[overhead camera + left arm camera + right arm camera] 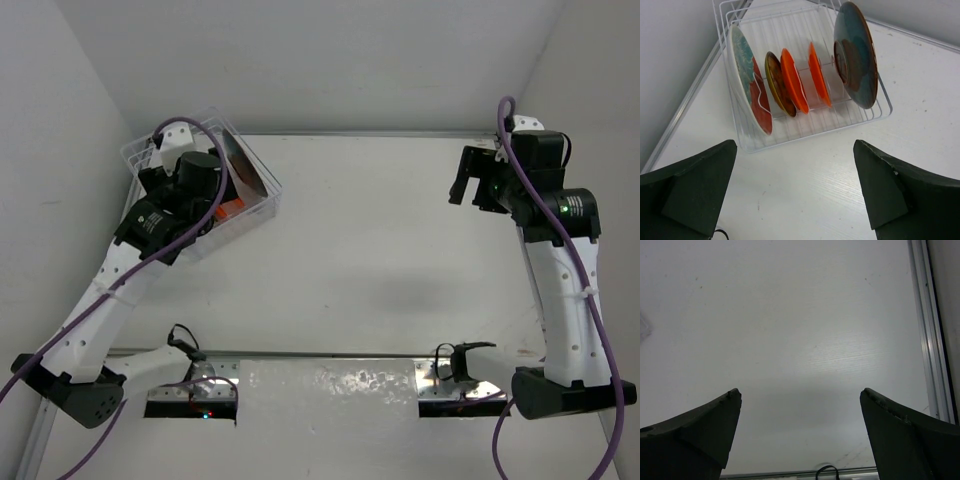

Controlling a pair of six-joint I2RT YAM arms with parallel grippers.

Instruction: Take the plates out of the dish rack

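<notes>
Hovering before the dish rack [785, 35], left hand [795, 160] gapes wide; right hand [800, 400] likewise.

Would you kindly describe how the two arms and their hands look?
Left arm and right arm: white links, black joints and bases, a purple cable along each. The right one has a green light. Left hand and right hand: dark, wedge-shaped fingers.

no readable text, labels, brands or numbers on any surface, in any of the three views
</notes>
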